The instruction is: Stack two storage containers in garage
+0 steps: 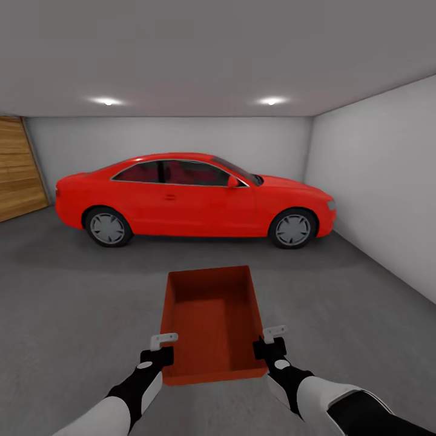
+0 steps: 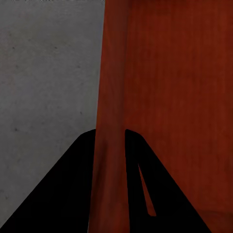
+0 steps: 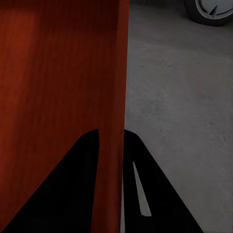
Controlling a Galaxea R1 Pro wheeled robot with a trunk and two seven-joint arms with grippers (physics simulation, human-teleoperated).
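Both the left gripper [image 1: 162, 348] and right gripper [image 1: 271, 341] clamp the bin's [image 1: 212, 321] 2 long walls, its length pointing toward the red car [image 1: 194, 197].

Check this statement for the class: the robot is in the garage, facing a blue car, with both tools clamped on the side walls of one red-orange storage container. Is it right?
One detail is wrong: the car is red, not blue, as the head view shows. The left tool and right tool do clamp the storage container by its side walls.
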